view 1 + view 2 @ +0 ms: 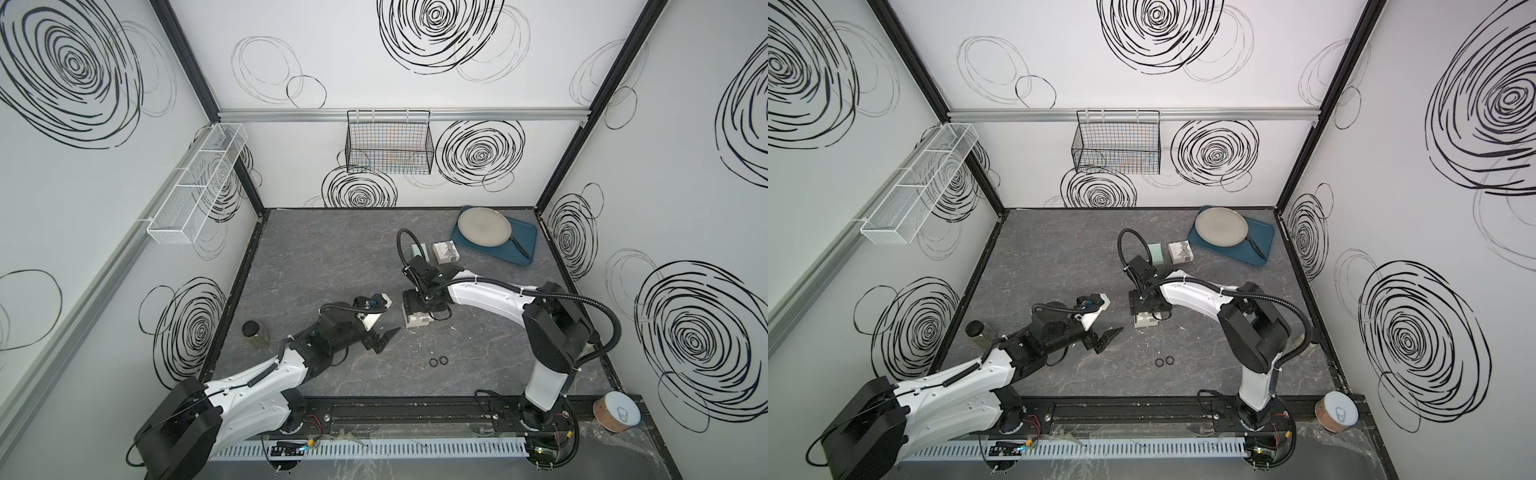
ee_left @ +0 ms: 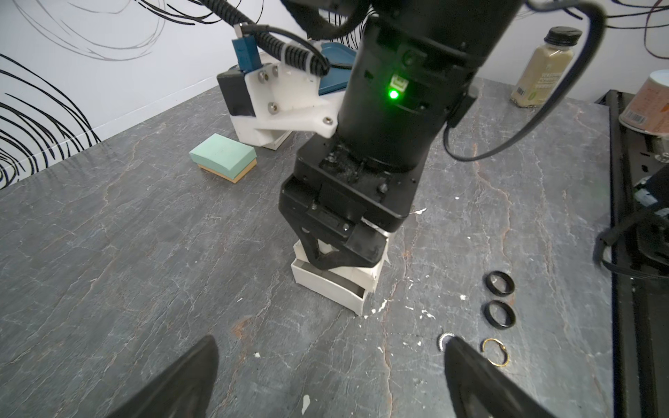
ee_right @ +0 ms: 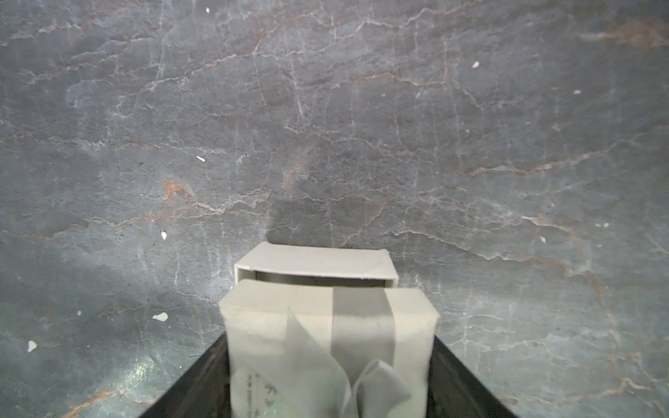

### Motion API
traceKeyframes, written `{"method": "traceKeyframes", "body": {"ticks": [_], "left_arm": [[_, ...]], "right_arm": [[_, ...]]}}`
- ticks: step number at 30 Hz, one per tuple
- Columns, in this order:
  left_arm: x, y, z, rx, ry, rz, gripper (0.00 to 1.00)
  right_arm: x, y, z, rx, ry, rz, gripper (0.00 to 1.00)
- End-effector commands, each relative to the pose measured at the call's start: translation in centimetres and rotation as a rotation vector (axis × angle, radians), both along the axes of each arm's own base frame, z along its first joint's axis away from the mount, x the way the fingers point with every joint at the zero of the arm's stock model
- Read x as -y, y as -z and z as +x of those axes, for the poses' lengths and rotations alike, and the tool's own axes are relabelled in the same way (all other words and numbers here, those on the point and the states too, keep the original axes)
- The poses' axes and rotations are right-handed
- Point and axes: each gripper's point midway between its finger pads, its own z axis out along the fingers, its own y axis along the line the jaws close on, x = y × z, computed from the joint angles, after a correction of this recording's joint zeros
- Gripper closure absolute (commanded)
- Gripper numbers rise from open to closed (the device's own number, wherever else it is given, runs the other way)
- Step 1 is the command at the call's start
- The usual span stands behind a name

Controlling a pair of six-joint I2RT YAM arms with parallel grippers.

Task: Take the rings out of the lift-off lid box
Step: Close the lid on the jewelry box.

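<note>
Several rings lie on the grey table near the front, two of them black. One gold-coloured ring lies beside the right finger of my left gripper. The white box base stands open at one end. My right gripper is shut on the white lid with a grey ribbon, held over the base and offset from it. The inside of the base is mostly hidden. My left gripper stands open and empty, left of the box.
A green-topped block and a patterned white box stand behind the right arm. At the back right is a blue tray with a grey pan. A jar stands at the left edge and a cup at the front right.
</note>
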Motion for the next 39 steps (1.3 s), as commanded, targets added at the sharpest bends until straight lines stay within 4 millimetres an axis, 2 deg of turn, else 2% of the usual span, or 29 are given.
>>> {"method": "traceKeyframes", "body": {"ticks": [1, 19, 39], "left_arm": [[0.48, -0.54, -0.08, 0.034, 0.026, -0.013, 0.00], [0.91, -0.49, -0.05, 0.032, 0.043, -0.007, 0.00], [1.23, -0.33, -0.12, 0.024, 0.056, 0.004, 0.00]], "right_arm": [[-0.43, -0.39, 0.39, 0.014, 0.024, -0.001, 0.23], [-1.10, -0.03, 0.36, 0.006, 0.009, -0.003, 0.22], [-0.52, 0.00, -0.09, 0.011, -0.047, -0.032, 0.19]]}}
